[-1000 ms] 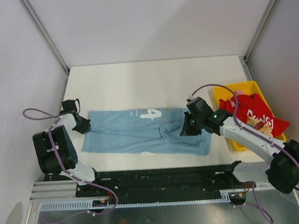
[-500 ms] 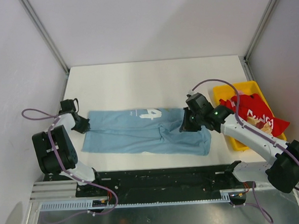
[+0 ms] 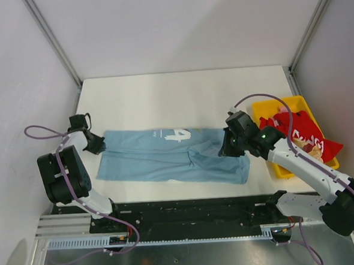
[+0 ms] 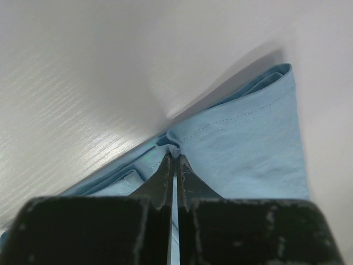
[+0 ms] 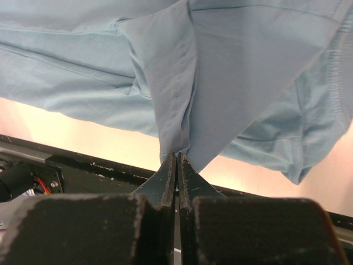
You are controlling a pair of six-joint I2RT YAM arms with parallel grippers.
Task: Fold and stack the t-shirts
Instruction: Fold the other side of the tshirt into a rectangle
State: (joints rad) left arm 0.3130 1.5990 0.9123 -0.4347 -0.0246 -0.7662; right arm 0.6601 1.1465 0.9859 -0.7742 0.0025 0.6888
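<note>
The light blue t-shirt lies lengthwise across the white table, folded into a long band with white lettering on top. My left gripper is shut on its left edge; in the left wrist view the cloth is pinched at the fingertips. My right gripper is shut on a fold at the shirt's right end, and the cloth hangs up from the tips. A red t-shirt with white lettering lies heaped in the yellow bin.
The yellow bin stands at the table's right edge, close behind my right arm. A black rail runs along the near edge. Grey walls and metal posts close in the back and sides.
My right gripper has shifted a little to the right and away from the front edge, drawing the held fold with it. My left gripper has hardly moved.
</note>
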